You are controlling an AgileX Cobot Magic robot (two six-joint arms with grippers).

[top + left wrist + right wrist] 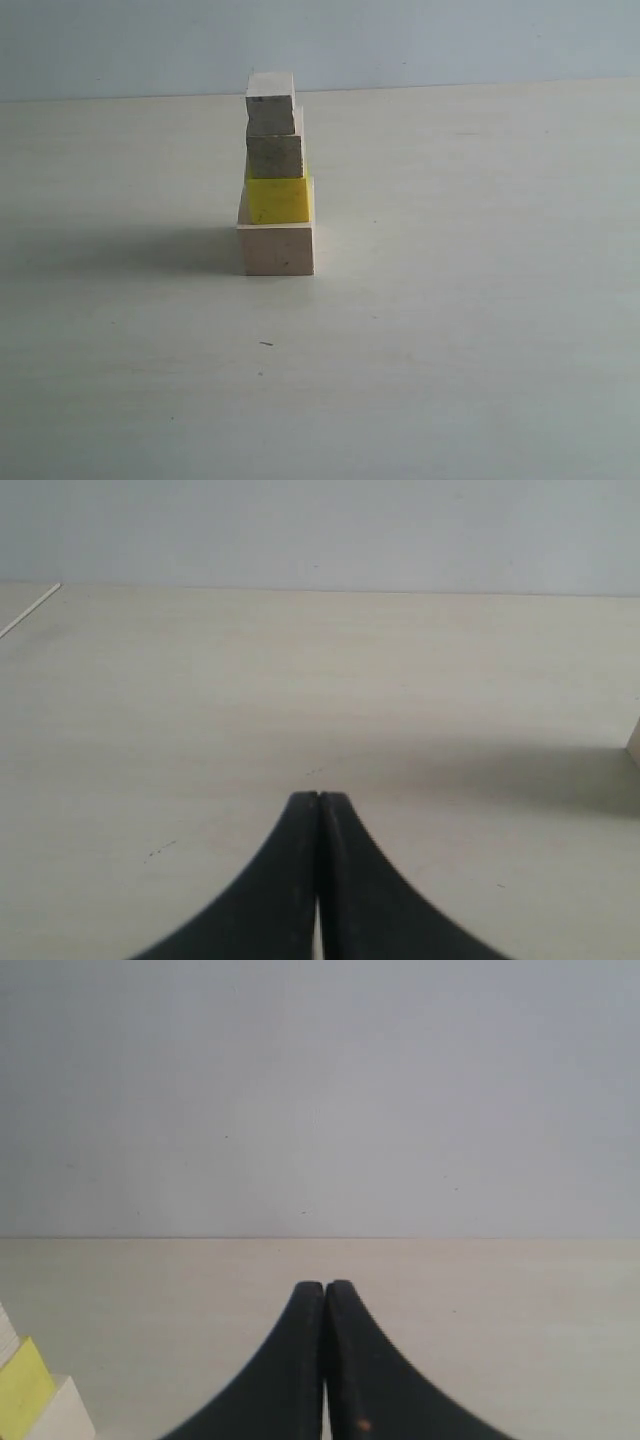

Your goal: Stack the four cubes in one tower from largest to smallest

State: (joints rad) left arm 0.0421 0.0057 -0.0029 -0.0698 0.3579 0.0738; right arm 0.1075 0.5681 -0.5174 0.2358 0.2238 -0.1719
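In the exterior view one tower stands left of centre on the table. The large pale wooden cube (277, 249) is at the bottom, the bright yellow cube (279, 199) on it, a smaller bare wooden cube (275, 155) above, and the smallest cube (271, 103) on top. Neither arm shows in that view. My left gripper (318, 797) is shut with nothing in it, low over bare table; a sliver of the large cube (634, 742) shows at the frame edge. My right gripper (325, 1285) is shut and empty too, with the yellow cube (22, 1390) and large cube (66, 1410) in the frame corner.
The pale table (470, 300) stretches all round the tower, with a plain grey wall (450, 40) behind it. The tower casts a shadow (130, 250) to its left. A small dark speck (266, 344) lies in front of the tower.
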